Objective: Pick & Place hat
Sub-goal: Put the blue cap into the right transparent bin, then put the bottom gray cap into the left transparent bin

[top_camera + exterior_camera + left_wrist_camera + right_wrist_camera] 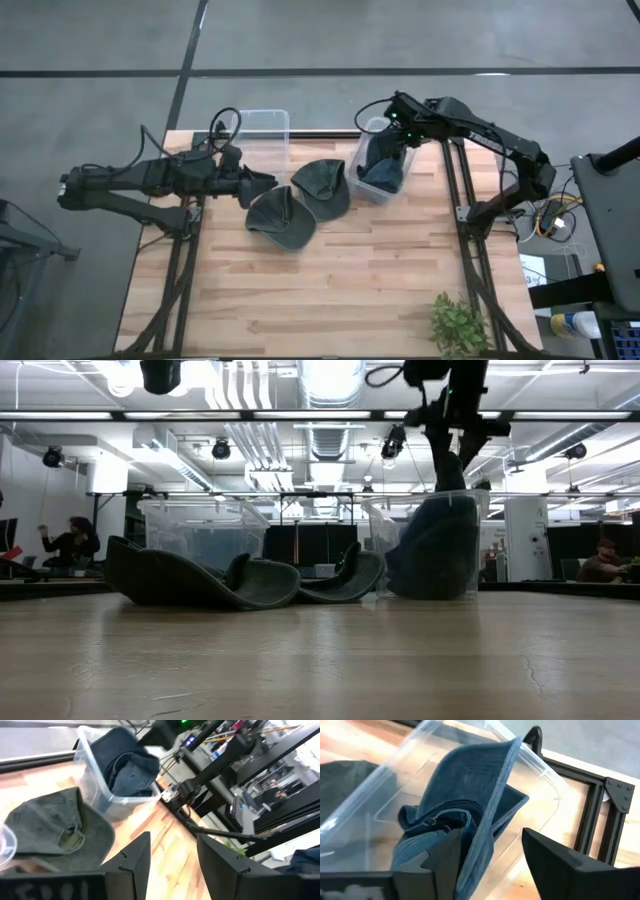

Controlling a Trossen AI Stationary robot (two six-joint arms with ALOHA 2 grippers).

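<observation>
A blue denim hat (383,165) (465,795) lies crumpled in the clear right bin (365,150) (540,765), its brim standing up against the bin's wall. My right gripper (400,135) (492,835) hangs open just above the bin, pointing steeply down, its fingers on either side of the raised brim. Two dark green hats (282,218) (325,188) rest crown-down on the table, touching each other. My left gripper (262,182) (172,845) hovers open beside them, holding nothing. My right gripper is open over the blue hat. The brim's edge (485,840) runs close past one finger (452,855), and I cannot tell whether it touches. The hat rests in the bin, not lifted.
A second clear bin (262,135) stands at the table's far edge, left of the right bin. A small green plant (458,325) sits at the near right corner. The near half of the wooden table (330,290) is bare. People show in the room beyond.
</observation>
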